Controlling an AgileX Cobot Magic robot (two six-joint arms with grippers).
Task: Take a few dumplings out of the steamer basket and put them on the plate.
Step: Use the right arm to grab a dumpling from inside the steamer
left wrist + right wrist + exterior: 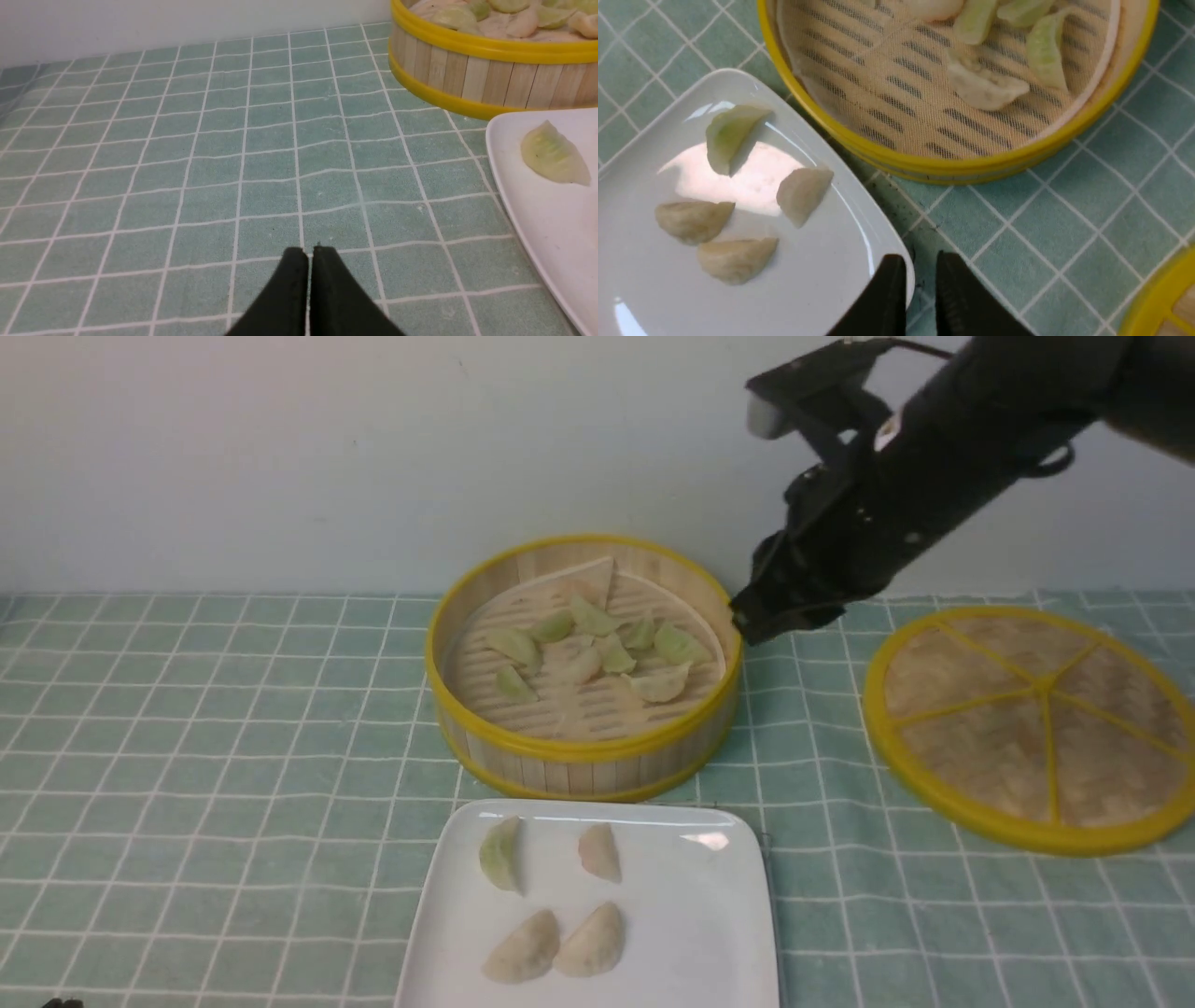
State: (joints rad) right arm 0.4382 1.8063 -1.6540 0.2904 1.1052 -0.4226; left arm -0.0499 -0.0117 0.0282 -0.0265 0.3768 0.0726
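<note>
Dumplings (pixel 597 943), four of them, lie on the white square plate (pixel 700 933): one pale green and three beige, all pleated half-moons. More green and whitish ones cluster in the basket (pixel 579 751) just behind it. Right claw (pixel 920 263) hangs slightly parted and empty near the basket's right side. Left claw (pixel 308 255) is pressed together over the cloth (pixel 187 163).

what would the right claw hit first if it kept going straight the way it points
The right claw probably meets the green cloth in the gap between the plate's corner and the basket; the basket's near rim lies just beyond. Depth is hard to judge.
</note>
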